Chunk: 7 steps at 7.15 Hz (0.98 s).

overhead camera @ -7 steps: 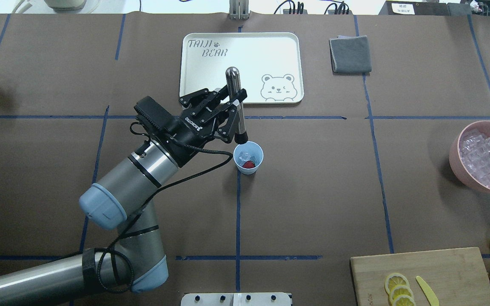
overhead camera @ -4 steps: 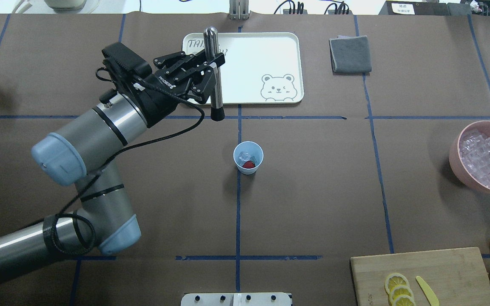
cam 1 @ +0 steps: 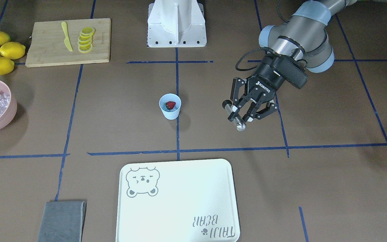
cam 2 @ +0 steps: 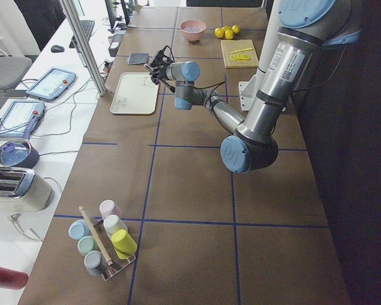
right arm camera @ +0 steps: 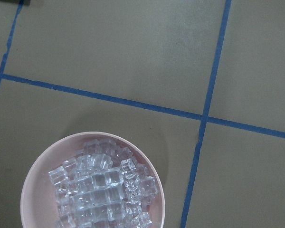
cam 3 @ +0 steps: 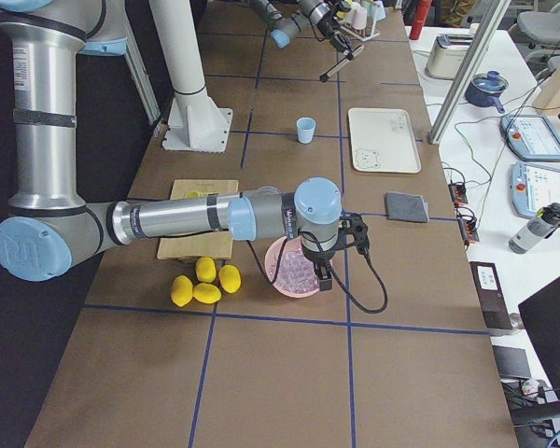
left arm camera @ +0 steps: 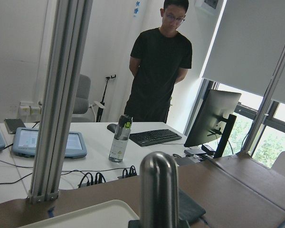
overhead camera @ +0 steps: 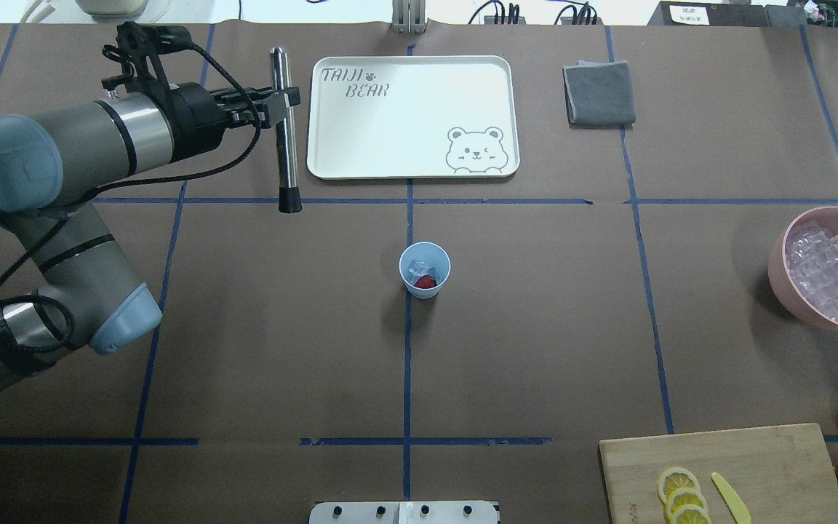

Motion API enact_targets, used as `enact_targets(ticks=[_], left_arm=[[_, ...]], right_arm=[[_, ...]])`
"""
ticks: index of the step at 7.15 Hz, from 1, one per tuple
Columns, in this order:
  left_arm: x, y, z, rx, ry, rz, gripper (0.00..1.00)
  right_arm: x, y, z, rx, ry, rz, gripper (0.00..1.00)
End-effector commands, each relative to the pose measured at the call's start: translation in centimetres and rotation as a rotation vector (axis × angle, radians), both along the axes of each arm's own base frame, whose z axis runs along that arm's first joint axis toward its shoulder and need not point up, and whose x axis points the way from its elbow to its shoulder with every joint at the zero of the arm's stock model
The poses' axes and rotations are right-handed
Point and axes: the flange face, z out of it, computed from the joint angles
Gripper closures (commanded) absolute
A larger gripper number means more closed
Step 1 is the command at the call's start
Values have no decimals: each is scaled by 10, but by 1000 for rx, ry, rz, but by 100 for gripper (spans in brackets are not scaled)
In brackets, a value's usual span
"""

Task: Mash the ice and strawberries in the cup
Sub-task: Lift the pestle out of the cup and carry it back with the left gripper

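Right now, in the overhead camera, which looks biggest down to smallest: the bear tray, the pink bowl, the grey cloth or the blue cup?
1. bear tray
2. pink bowl, though the picture's edge cuts part of it off
3. grey cloth
4. blue cup

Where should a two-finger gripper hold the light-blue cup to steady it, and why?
Probably across the outer wall under the rim, coming level from the side: the light-blue cup stands upright, widens upward, and its mouth holds the strawberry and ice.
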Motion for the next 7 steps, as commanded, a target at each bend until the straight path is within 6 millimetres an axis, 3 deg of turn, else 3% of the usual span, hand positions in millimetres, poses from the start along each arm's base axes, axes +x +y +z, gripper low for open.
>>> enact_targets(ticks=[1,2,4,5,7], left_arm=[[-13,-14,29,-305,-58,152,100],[-39,-11,46,-432,-109,222,100],[-123,-23,76,-670,-138,271,100],[-162,-19,116,-749,-141,253,100],[-186,4,188,-720,-267,273,100]], right_arm=[[-1,5,4,-15,-15,-1,1],[-3,5,1,-13,-47,-6,1],[-3,1,-6,5,-47,-7,1],[-3,7,-11,13,-48,-8,1],[-2,13,-21,30,-48,-6,1]])
